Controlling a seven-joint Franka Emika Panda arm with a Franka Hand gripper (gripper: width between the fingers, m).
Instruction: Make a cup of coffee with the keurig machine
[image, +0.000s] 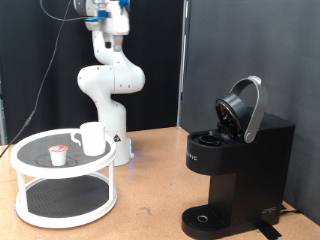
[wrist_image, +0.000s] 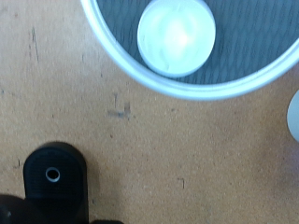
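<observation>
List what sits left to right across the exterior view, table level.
White two-tier round stand → small pod on its top tier → the cup on the same tier → robot arm base behind → the keurig machine, lid raised. The gripper is near the top of this view.

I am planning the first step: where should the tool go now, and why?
Probably lower toward the pod on the white stand: the keurig machine lid stands open, the pod lies beside the cup, and the tool hangs high above them.
</observation>
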